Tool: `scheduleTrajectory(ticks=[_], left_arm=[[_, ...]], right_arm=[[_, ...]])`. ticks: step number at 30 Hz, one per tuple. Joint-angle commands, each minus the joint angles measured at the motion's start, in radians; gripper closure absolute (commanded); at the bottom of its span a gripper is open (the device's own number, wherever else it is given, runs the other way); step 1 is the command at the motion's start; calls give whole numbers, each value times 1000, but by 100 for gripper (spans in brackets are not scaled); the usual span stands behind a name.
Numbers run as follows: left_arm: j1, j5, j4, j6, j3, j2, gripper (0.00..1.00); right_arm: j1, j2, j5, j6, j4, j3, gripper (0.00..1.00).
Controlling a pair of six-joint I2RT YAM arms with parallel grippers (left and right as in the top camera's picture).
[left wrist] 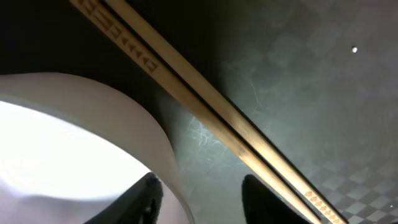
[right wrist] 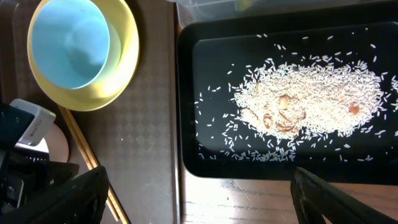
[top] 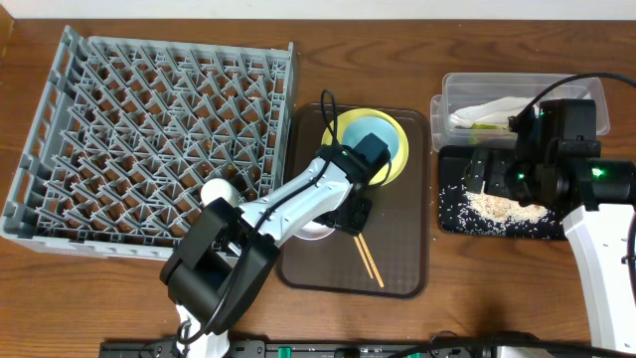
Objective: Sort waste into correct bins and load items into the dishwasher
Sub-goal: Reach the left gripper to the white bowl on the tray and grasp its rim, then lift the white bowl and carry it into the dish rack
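This looks like a robotics lab set up as a mock dish-clearing station rather than a working kitchen. 2 robot arms trailing loose black cables, the left arm (top: 288, 204) and the right arm (top: 601, 249), work at a plain wooden table (top: 487, 298). On it sit a grey catering-style dish rack (top: 149, 139), a brown serving tray (top: 407, 268), a clear box (top: 588, 91) and a black tray (top: 449, 221); the room beyond the table is out of view.

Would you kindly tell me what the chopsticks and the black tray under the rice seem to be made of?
Chopsticks: probably wood or bamboo, pale tan, matte, with printed marks. Black tray: likely plastic, smooth and slightly glossy, with a moulded rim.
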Motion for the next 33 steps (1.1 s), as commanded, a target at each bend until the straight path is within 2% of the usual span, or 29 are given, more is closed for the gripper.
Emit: scheduleTrajectory(ticks=[1, 15, 17, 26, 33], left_arm=[[0, -31, -1, -15, -13, 18, 57], [0, -31, -3, -23, -13, 18, 81], [0, -32, 5, -23, -13, 18, 91], [0, -31, -34, -44, 30, -7, 93], [27, -31, -50, -40, 114, -150, 93]], right_arm=[[-15, -8, 6, 11, -6, 16, 9], [-15, -8, 6, 11, -6, 16, 8], [-15, -8, 6, 11, -6, 16, 8], [-15, -8, 6, 11, -6, 16, 9], [-15, -8, 6, 11, -6, 16, 9]])
